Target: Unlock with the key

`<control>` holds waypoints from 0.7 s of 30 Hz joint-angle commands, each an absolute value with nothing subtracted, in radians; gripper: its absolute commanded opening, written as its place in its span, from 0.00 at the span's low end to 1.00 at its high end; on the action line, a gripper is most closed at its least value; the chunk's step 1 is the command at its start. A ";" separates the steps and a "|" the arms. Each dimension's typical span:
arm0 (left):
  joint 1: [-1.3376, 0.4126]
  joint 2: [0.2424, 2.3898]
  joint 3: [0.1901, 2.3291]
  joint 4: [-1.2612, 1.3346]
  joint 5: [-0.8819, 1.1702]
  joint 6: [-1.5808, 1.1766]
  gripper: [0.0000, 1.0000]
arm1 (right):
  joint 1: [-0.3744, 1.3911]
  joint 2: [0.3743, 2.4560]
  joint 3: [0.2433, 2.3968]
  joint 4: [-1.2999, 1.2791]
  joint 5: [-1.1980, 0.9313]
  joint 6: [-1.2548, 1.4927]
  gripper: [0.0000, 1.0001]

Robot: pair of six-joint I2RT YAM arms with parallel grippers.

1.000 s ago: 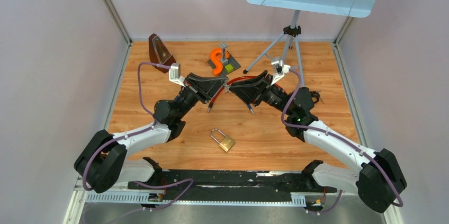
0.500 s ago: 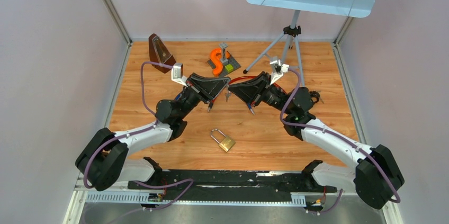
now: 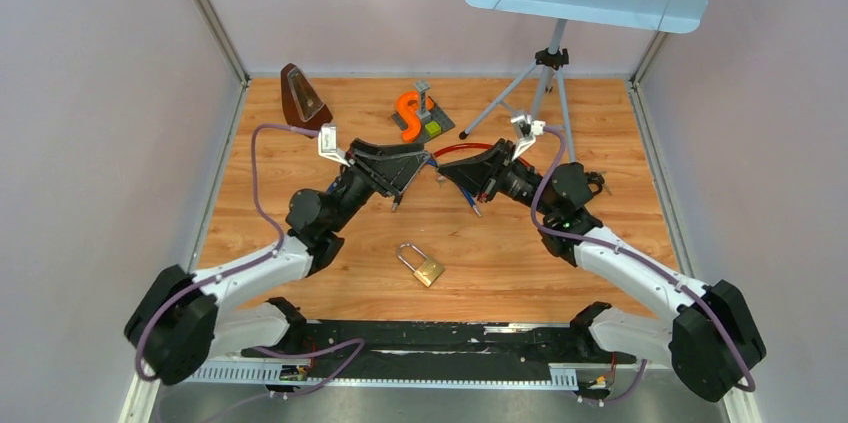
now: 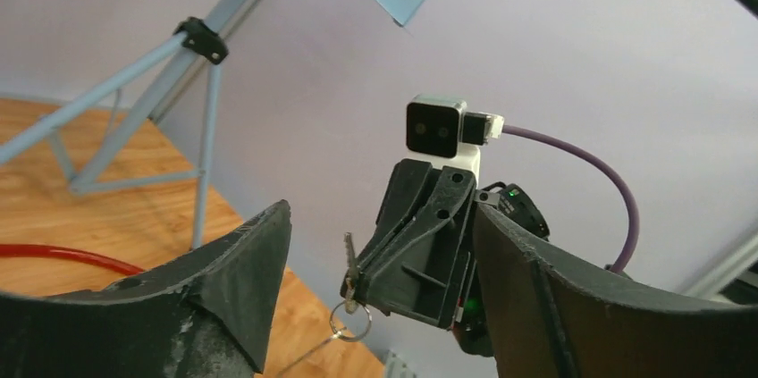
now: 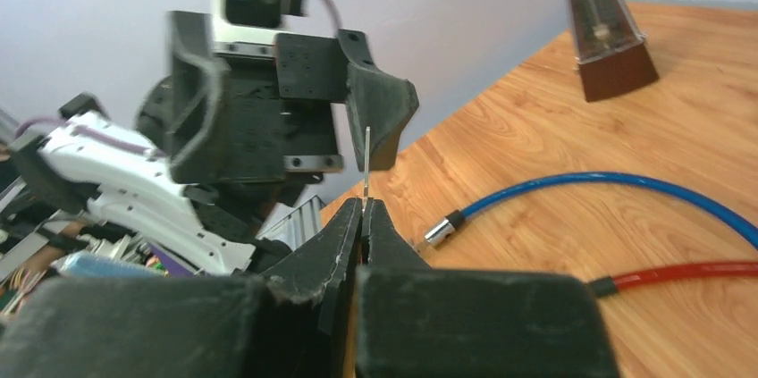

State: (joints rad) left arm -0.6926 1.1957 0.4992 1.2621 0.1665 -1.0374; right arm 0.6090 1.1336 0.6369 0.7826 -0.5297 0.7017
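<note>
A brass padlock [image 3: 424, 266] with its shackle closed lies on the wooden table between the two arms. Above the table's middle my two grippers meet tip to tip. My right gripper [image 5: 364, 208] is shut on the small silver key [image 5: 367, 163], whose blade sticks up past the fingertips. In the left wrist view the key [image 4: 350, 257] shows at the right gripper's tip, with its ring [image 4: 350, 323] hanging below. My left gripper [image 4: 383, 208] is open, its fingers [image 4: 241, 262] wide on either side of the key and not touching it.
A brown metronome [image 3: 303, 96] stands at the back left. An orange S-shaped piece [image 3: 408, 115] sits on a small base at the back middle, with a tripod music stand [image 3: 548, 73] to its right. A red cable [image 3: 462, 148] and a blue cable [image 5: 572, 186] lie under the grippers.
The left gripper has opened and let go of the key. The right gripper has closed onto the key and now holds it alone.
</note>
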 commanded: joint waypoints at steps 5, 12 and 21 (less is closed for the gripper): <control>-0.695 0.909 0.677 0.302 -0.057 -0.700 1.00 | 0.555 1.001 0.565 0.558 -0.401 0.671 0.00; -0.695 1.046 0.895 -0.350 -0.118 -0.683 1.00 | 0.540 0.914 0.503 0.428 -0.326 0.646 0.00; -0.732 1.393 0.998 -0.600 0.053 -0.579 1.00 | 0.537 0.876 0.490 0.323 -0.274 0.612 0.00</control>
